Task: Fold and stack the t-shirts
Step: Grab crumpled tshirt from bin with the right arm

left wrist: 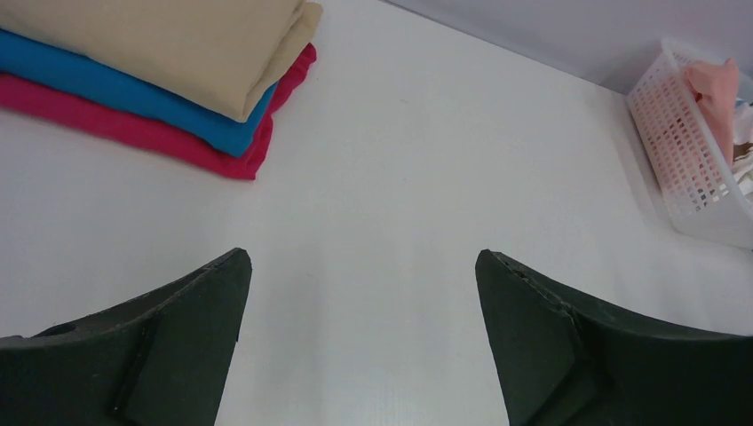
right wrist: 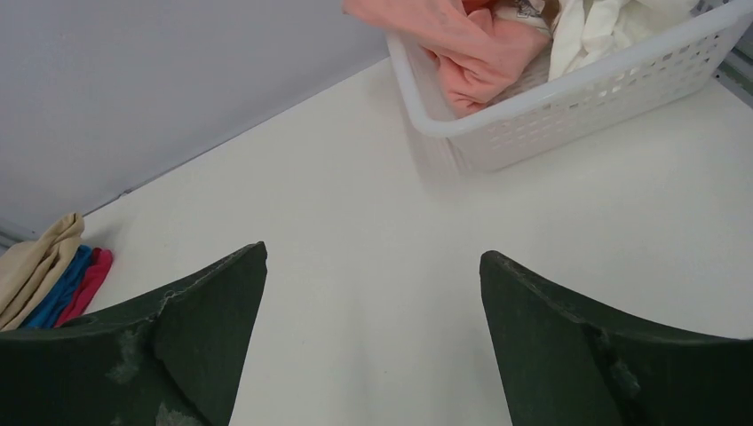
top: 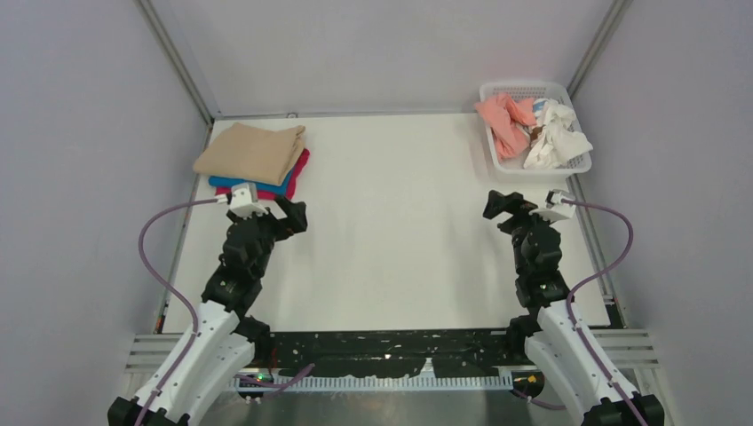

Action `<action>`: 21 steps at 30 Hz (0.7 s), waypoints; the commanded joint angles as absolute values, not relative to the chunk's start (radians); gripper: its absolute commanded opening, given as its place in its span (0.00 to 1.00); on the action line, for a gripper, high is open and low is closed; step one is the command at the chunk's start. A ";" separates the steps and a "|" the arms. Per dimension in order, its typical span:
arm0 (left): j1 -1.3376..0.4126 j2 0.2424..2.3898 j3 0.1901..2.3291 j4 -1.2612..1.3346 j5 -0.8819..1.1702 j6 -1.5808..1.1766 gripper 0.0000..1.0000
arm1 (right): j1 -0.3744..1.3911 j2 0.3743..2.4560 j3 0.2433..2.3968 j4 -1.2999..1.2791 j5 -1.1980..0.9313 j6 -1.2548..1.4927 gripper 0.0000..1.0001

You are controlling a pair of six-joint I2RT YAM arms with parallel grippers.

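Three folded t-shirts lie stacked at the table's far left: tan (top: 249,152) on top, bright blue (top: 266,186) under it, magenta (top: 302,164) at the bottom. The left wrist view shows the same stack, tan (left wrist: 178,44), blue (left wrist: 133,98), magenta (left wrist: 151,138). A crumpled salmon-pink t-shirt (top: 503,120) lies in the white basket (top: 533,170) at the far right, also in the right wrist view (right wrist: 462,44). My left gripper (top: 296,213) hovers open just in front of the stack, nothing between its fingers. My right gripper (top: 499,206) hangs open and empty near the basket's front.
White crumpled cloth (top: 557,135) fills the basket's right half. Grey walls close in the white table (top: 400,248) on three sides. A black rail runs along the near edge between the arm bases.
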State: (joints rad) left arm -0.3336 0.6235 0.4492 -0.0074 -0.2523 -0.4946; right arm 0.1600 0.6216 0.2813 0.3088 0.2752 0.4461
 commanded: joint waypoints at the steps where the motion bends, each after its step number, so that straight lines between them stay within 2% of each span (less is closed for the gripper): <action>1: -0.330 0.612 0.455 0.003 -0.302 -0.512 1.00 | 0.162 0.635 0.358 0.286 0.287 0.432 0.95; 5: -0.330 0.629 0.452 -0.009 -0.308 -0.525 1.00 | 0.161 0.722 0.534 0.174 0.378 0.386 0.95; 10: -0.330 0.675 0.445 0.045 -0.321 -0.526 1.00 | 0.151 1.036 0.855 -0.023 0.472 0.264 0.95; 14: -0.330 0.721 0.466 0.025 -0.349 -0.512 1.00 | 0.081 1.334 1.182 -0.087 0.404 0.274 0.95; 17: -0.330 0.742 0.472 0.018 -0.366 -0.505 1.00 | 0.028 1.592 1.400 -0.193 0.264 0.346 0.95; 21: -0.330 0.770 0.475 0.040 -0.373 -0.498 1.00 | -0.008 1.848 1.691 -0.285 0.252 0.414 0.95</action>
